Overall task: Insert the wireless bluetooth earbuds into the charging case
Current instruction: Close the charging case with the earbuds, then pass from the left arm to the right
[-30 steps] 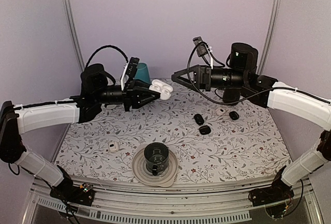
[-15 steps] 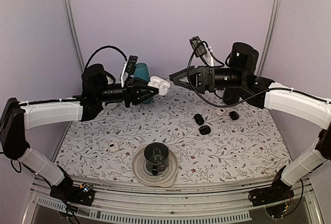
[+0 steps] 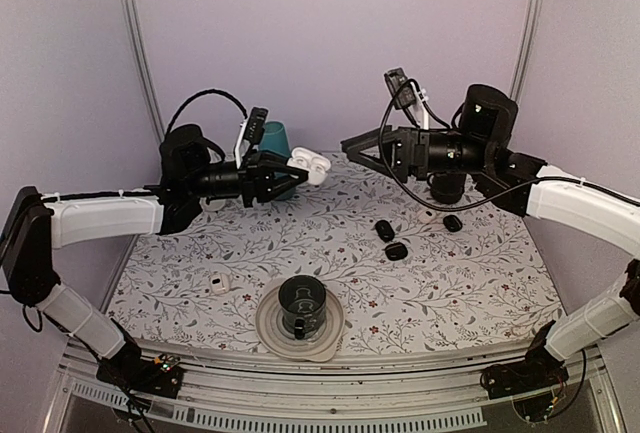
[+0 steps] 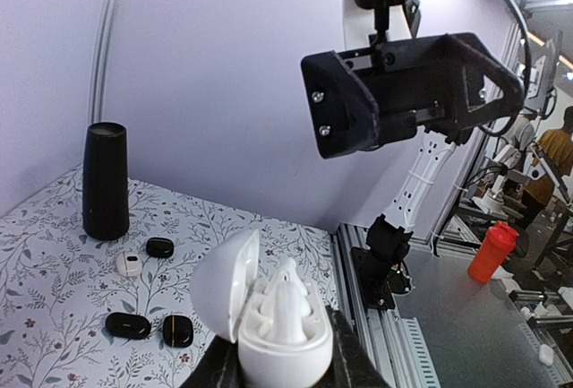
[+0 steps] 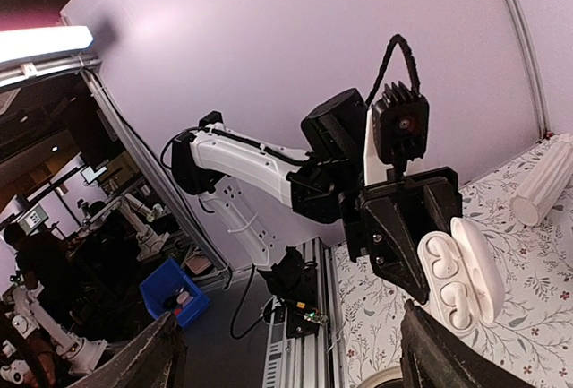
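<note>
My left gripper (image 3: 296, 175) is shut on the white charging case (image 3: 311, 166) and holds it in the air above the back of the table, lid open. In the left wrist view the case (image 4: 273, 330) sits between my fingers with its lid (image 4: 222, 285) swung left and a white moulded shape standing inside. In the right wrist view the case (image 5: 450, 273) shows two pale recesses. My right gripper (image 3: 350, 144) is open and empty, in the air facing the case a short gap to its right. A small white piece with a dark mark (image 3: 219, 283) lies front left, another (image 4: 129, 264) by the black cylinder.
Three black oval objects (image 3: 384, 230) (image 3: 396, 251) (image 3: 452, 223) lie right of centre. A black cylinder (image 3: 445, 188) stands back right. A teal cup (image 3: 273, 142) stands behind the left gripper. A dark cup on a grey plate (image 3: 272, 325) sits at the front middle.
My left gripper has kept the case at about the same height. My right arm has drawn back to the right, and the gap between its gripper and the case is a little wider.
</note>
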Action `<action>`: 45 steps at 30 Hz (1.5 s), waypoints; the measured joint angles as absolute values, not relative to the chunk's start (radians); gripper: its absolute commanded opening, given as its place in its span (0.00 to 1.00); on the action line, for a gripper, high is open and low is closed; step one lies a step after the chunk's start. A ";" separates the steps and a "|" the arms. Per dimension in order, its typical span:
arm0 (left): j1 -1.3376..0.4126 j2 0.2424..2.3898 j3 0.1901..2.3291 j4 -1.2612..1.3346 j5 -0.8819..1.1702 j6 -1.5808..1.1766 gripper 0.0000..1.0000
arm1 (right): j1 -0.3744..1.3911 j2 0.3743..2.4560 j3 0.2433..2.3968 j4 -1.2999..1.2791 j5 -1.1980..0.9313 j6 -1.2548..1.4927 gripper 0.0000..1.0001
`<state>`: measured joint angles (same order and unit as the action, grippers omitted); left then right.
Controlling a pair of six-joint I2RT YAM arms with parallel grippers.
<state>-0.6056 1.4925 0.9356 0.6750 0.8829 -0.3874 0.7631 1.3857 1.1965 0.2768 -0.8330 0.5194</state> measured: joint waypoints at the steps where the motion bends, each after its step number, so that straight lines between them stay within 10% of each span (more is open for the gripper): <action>1: -0.606 1.493 0.936 0.681 0.886 -0.391 0.00 | 0.758 1.382 1.196 0.276 -0.820 0.519 0.83; 32: -0.641 1.521 0.963 0.795 0.958 -0.462 0.00 | 0.792 1.490 1.196 0.345 -0.826 0.583 0.83; 45: -0.641 1.533 0.967 0.797 0.951 -0.516 0.00 | 0.812 1.478 1.188 0.292 -0.691 0.489 0.59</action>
